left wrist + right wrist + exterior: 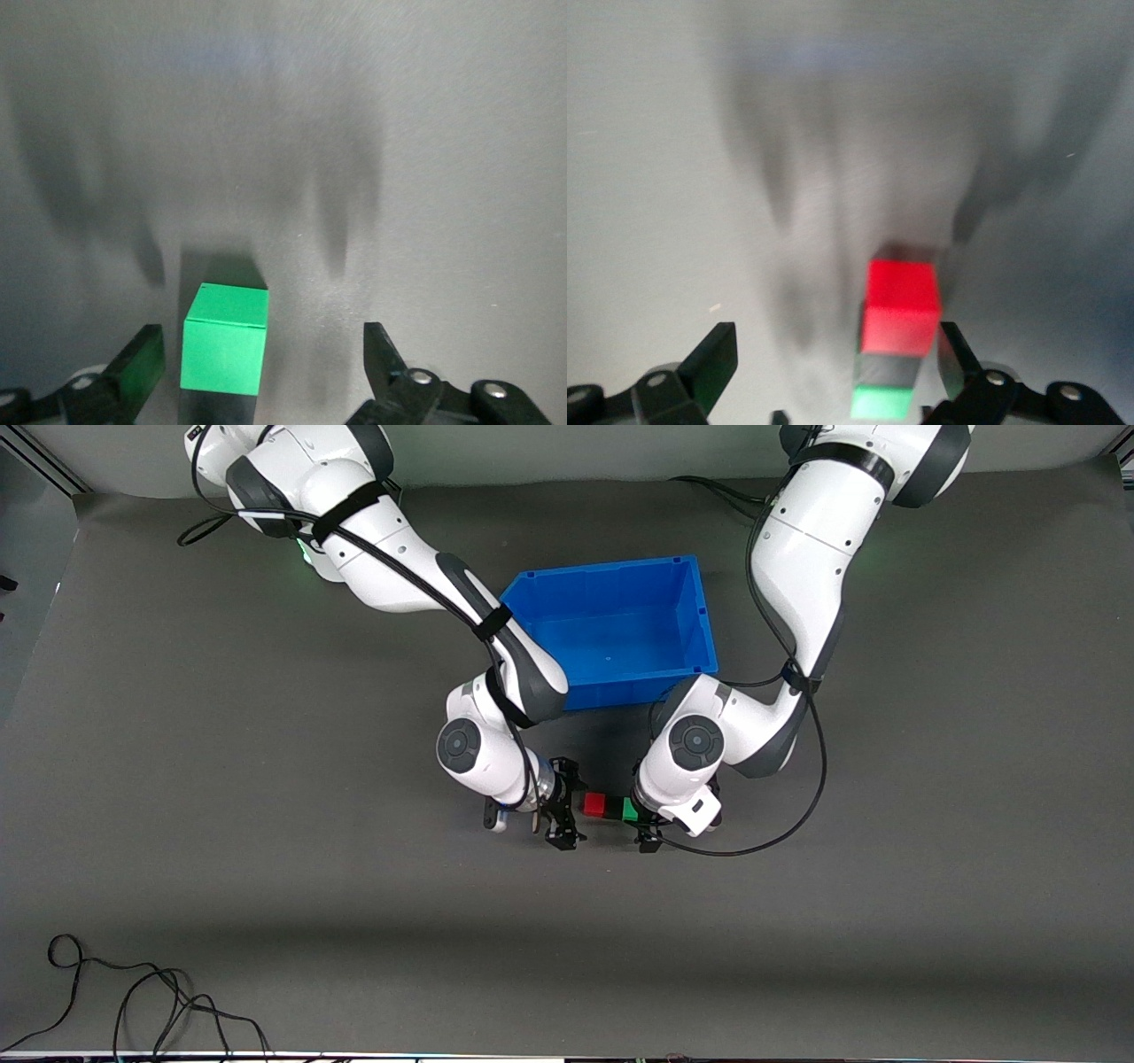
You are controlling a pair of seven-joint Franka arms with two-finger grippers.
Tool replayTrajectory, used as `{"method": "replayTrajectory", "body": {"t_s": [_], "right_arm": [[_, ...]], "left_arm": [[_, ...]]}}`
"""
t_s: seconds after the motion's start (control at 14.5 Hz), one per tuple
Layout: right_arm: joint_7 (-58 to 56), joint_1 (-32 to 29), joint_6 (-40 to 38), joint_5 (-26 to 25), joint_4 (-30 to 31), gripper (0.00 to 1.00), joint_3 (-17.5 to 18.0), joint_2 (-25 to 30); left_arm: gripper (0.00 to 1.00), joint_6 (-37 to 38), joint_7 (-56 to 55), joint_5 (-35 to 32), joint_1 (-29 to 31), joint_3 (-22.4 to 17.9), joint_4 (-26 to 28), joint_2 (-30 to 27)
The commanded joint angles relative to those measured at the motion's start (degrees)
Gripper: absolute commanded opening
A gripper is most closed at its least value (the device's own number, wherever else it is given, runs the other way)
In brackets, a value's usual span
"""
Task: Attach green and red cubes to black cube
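The red cube (594, 805), black cube (613, 807) and green cube (629, 809) lie joined in a row on the grey table, the black one in the middle. My right gripper (567, 808) is open at the red end. In the right wrist view the red cube (901, 305), black cube (886, 370) and green cube (881, 403) sit between its open fingers (713, 359), close to one of them. My left gripper (644, 825) is open at the green end. In the left wrist view the green cube (225, 338) sits between its fingers (381, 354), nearer one of them.
A blue bin (602, 571) stands farther from the front camera than the cubes, between the two arms. A loose black cable (133, 1001) lies near the table's front edge at the right arm's end.
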State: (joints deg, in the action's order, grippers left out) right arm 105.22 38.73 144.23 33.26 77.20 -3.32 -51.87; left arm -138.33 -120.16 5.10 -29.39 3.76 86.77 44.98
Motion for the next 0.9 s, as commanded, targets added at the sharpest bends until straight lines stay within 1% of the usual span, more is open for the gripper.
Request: {"method": "replayTrajectory", "body": {"t_s": [0.0, 0.07, 0.21, 0.28, 0.41, 0.55, 0.62, 0.69, 0.76, 0.83], "right_arm": [[0.78, 0.21, -4.98, -3.27, 0.49, 1.0, -2.91, 4.39], [0.69, 0.21, -8.4, -6.25, 0.4, 1.0, -3.87, 6.15], [0.42, 0.03, -14.21, -11.44, 0.49, 1.0, -5.46, 10.1], [-0.62, 0.03, -17.28, -13.29, 0.49, 1.0, -6.34, 12.12], [-6.14, 0.03, -24.05, -14.27, 0.67, 1.0, -8.27, 16.52], [-14.82, 0.12, -32.91, -14.27, 0.67, 1.0, -11.78, 20.73], [-20.0, 0.29, -37.22, -14.54, 0.75, 1.0, -13.71, 22.76], [-25.27, 0.29, -41.53, -15.76, 0.75, 1.0, -15.82, 24.6], [-30.29, 0.29, -44.53, -17.42, 0.84, 1.0, -17.4, 26.54], [-35.21, 0.38, -46.39, -19.44, 1.19, 1.0, -18.55, 28.38]], "left_arm": [[1.0, 8.31, 6.49, -0.18, 3.35, -0.15, 0.07, -6.11], [1.0, 11.21, 9.48, -0.17, 4.67, -0.15, 0.16, -7.96], [1.0, 17.36, 20.87, -0.53, 7.49, -0.41, 1.21, -10.96], [1.0, 20.0, 25.63, -0.53, 9.85, -0.5, 1.82, -12.36], [1.0, 24.05, 35.12, -1.31, 13.64, -0.68, 3.84, -15.79], [1.0, 25.3, 46.2, -2.98, 18.2, -0.59, 6.3, -19.21], [1.0, 25.04, 51.03, -3.77, 19.09, -0.59, 8.83, -21.23], [1.0, 24.25, 56.04, -5.69, 19.71, -0.77, 11.47, -23.6], [1.0, 23.46, 62.09, -7.28, 21.81, -0.77, 13.84, -26.15], [1.0, 23.89, 71.2, -7.03, 24.0, -0.77, 15.69, -28.44]]}}
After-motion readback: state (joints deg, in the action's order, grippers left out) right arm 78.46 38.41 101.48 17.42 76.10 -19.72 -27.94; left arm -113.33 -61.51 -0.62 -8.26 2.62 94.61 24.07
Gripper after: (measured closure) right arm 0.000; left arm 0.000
